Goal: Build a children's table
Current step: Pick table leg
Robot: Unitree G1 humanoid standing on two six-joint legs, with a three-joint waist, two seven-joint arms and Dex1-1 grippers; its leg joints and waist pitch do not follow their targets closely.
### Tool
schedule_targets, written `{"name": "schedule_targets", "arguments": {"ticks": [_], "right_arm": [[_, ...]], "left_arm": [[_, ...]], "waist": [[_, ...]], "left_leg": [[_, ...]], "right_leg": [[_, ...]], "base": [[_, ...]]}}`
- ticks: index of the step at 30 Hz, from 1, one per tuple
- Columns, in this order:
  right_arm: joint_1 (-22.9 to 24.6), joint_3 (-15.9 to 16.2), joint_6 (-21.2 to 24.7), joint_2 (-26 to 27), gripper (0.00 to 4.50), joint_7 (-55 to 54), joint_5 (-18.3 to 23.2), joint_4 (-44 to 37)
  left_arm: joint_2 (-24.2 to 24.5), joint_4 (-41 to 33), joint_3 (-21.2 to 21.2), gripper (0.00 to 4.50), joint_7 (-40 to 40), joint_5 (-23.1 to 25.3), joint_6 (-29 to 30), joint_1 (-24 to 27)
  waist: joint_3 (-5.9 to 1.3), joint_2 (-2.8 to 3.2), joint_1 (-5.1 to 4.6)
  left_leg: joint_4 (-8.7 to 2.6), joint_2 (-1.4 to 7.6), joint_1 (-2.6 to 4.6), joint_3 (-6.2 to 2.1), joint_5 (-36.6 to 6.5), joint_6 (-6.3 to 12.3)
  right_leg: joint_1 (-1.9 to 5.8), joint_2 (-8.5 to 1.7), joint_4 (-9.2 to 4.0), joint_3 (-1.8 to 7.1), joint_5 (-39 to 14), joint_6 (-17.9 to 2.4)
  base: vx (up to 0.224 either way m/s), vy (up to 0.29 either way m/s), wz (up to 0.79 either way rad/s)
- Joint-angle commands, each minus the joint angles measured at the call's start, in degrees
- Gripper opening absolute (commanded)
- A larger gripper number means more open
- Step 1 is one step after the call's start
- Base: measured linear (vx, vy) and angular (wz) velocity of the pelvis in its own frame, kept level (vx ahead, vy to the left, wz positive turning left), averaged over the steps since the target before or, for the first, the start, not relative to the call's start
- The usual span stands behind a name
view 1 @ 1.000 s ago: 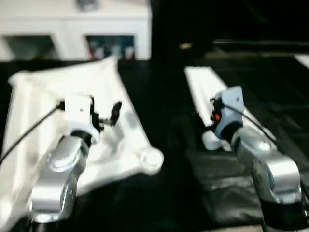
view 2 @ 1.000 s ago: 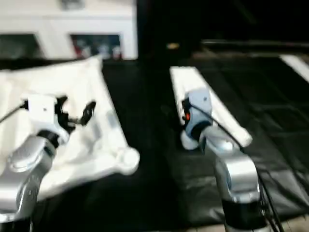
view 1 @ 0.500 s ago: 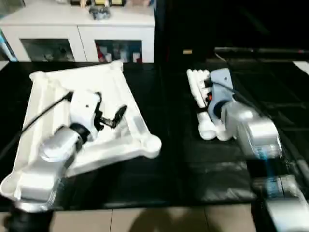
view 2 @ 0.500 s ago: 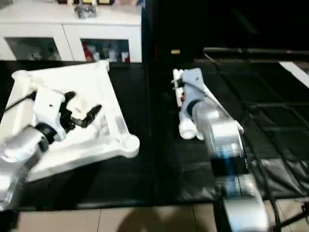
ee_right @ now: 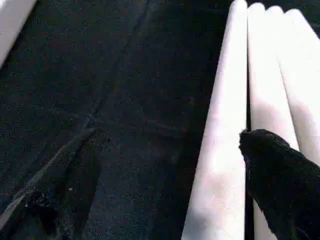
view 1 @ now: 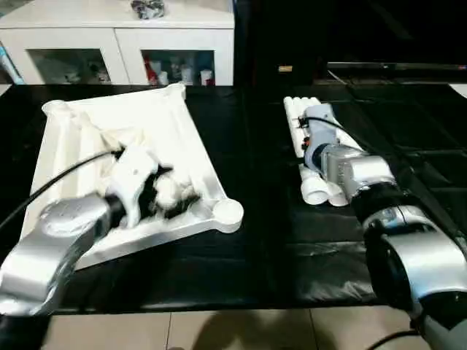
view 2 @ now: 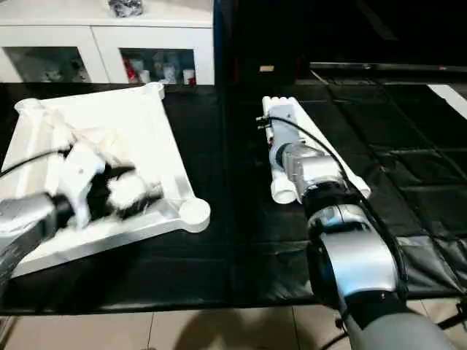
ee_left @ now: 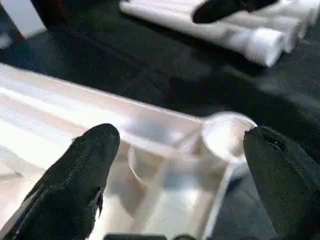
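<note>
Two grippers spread wide: left gripper (ee_left: 175, 165) over the white ribbed plastic tabletop (view 1: 175, 131) at centre-left, right gripper (ee_right: 165, 185) straddling one of the white tapered tubular legs (view 1: 315, 191) bundled centre-right on black sheeting (view 1: 263, 240).

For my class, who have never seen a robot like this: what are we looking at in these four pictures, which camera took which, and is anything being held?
This is a humanoid robot with two silver arms, each ending in a pincer of two black fingers. Two pictures come from cameras in its head, looking down over its arms. The other two come from cameras on its wrists, looking along the fingers.

On a black mat lies a white table top, upside down, with round sockets at its corners. Beside it lie white tube legs in a row.

The left pincer is open above a corner socket. The right pincer is open, one finger either side of a leg. Nothing is held yet.
</note>
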Motion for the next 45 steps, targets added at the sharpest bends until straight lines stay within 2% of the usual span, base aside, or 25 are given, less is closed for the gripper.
{"name": "schedule_targets", "arguments": {"ticks": [1, 6, 10, 14, 15, 19, 20, 23, 26, 31, 34, 35, 37, 41, 43, 44, 45], "right_arm": [[-1.26, -0.12, -2.07, 0.25, 4.5, -2.71, -1.18, 2.3], [-1.88, -1.09, -4.67, 0.82, 4.5, -5.71, -1.23, 5.26], [-2.26, -2.04, -4.99, 1.21, 4.5, -4.9, -1.26, 8.53], [-2.3, -2.36, -5.87, 1.09, 4.5, -5.78, -1.81, 9.7], [-2.26, -2.38, -6.07, 0.98, 4.5, -6.33, -1.9, 9.98], [-2.1, -2.32, -5.67, 0.79, 4.5, -6.64, -2.32, 10.8], [-2.09, -2.45, -5.54, 0.81, 4.5, -6.46, -2.31, 10.91], [-2.0, -2.65, -4.28, 0.84, 4.5, -5.52, -2.83, 11.41], [-2.13, -3.97, -2.87, 0.73, 4.5, -5.08, -2.07, 11.68], [-2.8, -5.55, 0.75, 0.54, 4.5, -3.0, -0.41, 12.07], [-3.51, -5.92, 3.06, 0.0, 4.5, -1.1, -0.51, 12.37], [-3.62, -6.05, 3.5, -0.12, 4.32, -0.79, -0.62, 12.41], [-3.73, -6.25, 3.97, -0.26, 4.21, -0.57, -0.63, 12.45], [-4.18, -7.26, 6.81, -0.87, 3.86, 0.87, -0.45, 12.55], [-4.31, -6.32, 8.29, -1.29, 3.6, 2.25, -1.48, 12.63], [-4.31, -6.03, 8.55, -1.4, 3.53, 2.62, -1.76, 12.62], [-4.32, -5.68, 8.85, -1.49, 3.46, 3.14, -2.08, 12.63]], "left_arm": [[0.81, -2.91, -0.16, 4.49, -1.76, -1.9, 1.74, 0.68], [1.29, -4.75, 0.09, 4.49, -1.96, -3.0, 3.24, 1.78], [2.17, -6.23, 0.58, 4.49, -1.82, -3.47, 4.73, 2.95], [2.87, -7.67, 1.22, 4.49, -1.8, -4.09, 5.72, 4.01], [3.0, -8.07, 1.42, 4.49, -1.7, -4.34, 6.03, 4.25], [3.49, -8.98, 1.97, 4.49, -1.53, -4.88, 6.89, 5.1], [3.59, -9.08, 2.0, 4.49, -1.53, -4.89, 6.98, 5.25], [4.26, -9.85, 2.19, 4.49, -1.66, -5.14, 7.62, 6.0], [4.71, -10.24, 2.39, 4.49, -1.66, -5.53, 8.07, 6.24], [5.24, -10.55, 2.6, 4.49, -2.15, -5.88, 8.59, 6.38], [6.1, -10.74, 2.15, 4.49, -2.79, -6.21, 9.02, 6.34], [6.21, -10.7, 2.08, 4.49, -2.81, -6.29, 9.05, 6.29], [6.29, -10.66, 2.02, 4.5, -2.87, -6.42, 9.11, 6.26], [6.52, -10.87, 1.6, 4.5, -3.28, -6.98, 9.56, 6.23], [6.41, -10.91, 1.45, 4.5, -3.48, -7.42, 10.08, 6.12], [6.35, -10.78, 1.39, 4.5, -3.34, -7.55, 10.19, 5.94], [6.22, -10.65, 1.39, 4.5, -3.15, -7.7, 10.36, 5.75]], "waist": [[-3.75, 0.66, 0.21], [-3.6, 0.61, 0.46], [-3.61, 0.58, 0.53], [-3.21, 0.41, 0.51], [-3.3, 0.42, 0.52], [-3.01, 0.37, 0.53], [-2.84, 0.35, 0.51], [-2.46, 0.27, 0.45], [-2.25, 0.29, 0.39], [-2.18, 0.02, 0.27], [-2.1, 0.18, 0.21], [-2.28, -0.03, 0.21], [-2.28, 0.13, 0.24], [-2.56, -0.13, 0.23], [-2.46, -0.05, 0.23], [-2.74, -0.28, 0.2], [-2.71, -0.18, 0.3]], "left_leg": [[-4.09, -0.19, 0.35, 1.79, -4.31, -1.66], [-4.27, -0.18, 0.3, 1.9, -6.39, -2.08], [-4.29, -0.23, 0.13, 1.83, -6.4, -1.97], [-4.37, -0.28, -0.11, 1.84, -5.9, -1.83], [-4.35, -0.32, -0.1, 1.84, -5.54, -1.75], [-4.31, -0.37, -0.23, 1.91, -4.45, -1.26], [-4.39, -0.34, -0.25, 1.9, -5.26, -1.28], [-4.6, -0.23, -0.23, 1.88, -7.06, -1.55], [-4.7, -0.18, -0.16, 1.86, -7.42, -1.77], [-4.81, -0.16, -0.11, 1.85, -8.45, -1.51], [-4.87, -0.09, -0.15, 1.81, -8.48, -1.55], [-4.85, -0.08, -0.2, 1.82, -7.92, -1.53], [-4.81, -0.04, -0.14, 1.86, -7.54, -1.56], [-4.74, -0.07, -0.17, 1.92, -6.86, -1.52], [-4.78, -0.02, -0.17, 1.97, -7.15, -1.53], [-4.72, 0.03, -0.17, 2.04, -6.85, -1.49], [-4.73, 0.08, -0.13, 2.06, -6.73, -1.53]], "right_leg": [[3.2, -2.11, -2.88, 0.31, 3.55, -15.8], [3.12, -2.18, -2.98, 0.36, 0.4, -14.45], [3.1, -2.16, -2.9, 0.34, 0.51, -14.1], [3.01, -2.08, -2.97, 0.4, 1.09, -14.02], [3.07, -2.06, -2.92, 0.39, 1.44, -13.94], [2.74, -1.84, -2.86, 0.36, 3.71, -13.84], [2.69, -1.87, -2.93, 0.33, 2.75, -13.78], [2.51, -1.99, -3.1, 0.34, 0.33, -13.68], [2.41, -1.97, -3.1, 0.34, 0.13, -13.68], [2.48, -2.05, -3.28, 0.41, -1.28, -13.65], [2.36, -2.11, -3.28, 0.38, -1.76, -13.79], [2.53, -2.18, -3.26, 0.36, -1.41, -13.92], [2.42, -2.18, -3.29, 0.36, -1.04, -14.08], [2.67, -2.18, -3.21, 0.37, -0.59, -14.31], [2.54, -2.2, -3.3, 0.35, -1.11, -14.42], [2.72, -2.26, -3.25, 0.36, -1.16, -14.54], [2.64, -2.31, -3.27, 0.35, -1.21, -14.54]], "base": [[0.0, 0.0, 0.0], [0.0, 0.0, 0.0], [0.0, 0.0, 0.0], [0.0, 0.0, 0.0], [0.0, 0.0, 0.0], [0.0, 0.0, 0.0], [0.0, 0.0, 0.0], [0.0, 0.0, 0.0], [0.0, 0.0, 0.0], [0.0, 0.0, 0.0], [0.0, 0.0, 0.0], [0.0, 0.0, 0.0], [0.0, 0.0, 0.0], [0.0, 0.0, 0.0], [0.0, 0.0, 0.0], [0.0, 0.0, 0.0], [0.0, 0.0, 0.0]]}}
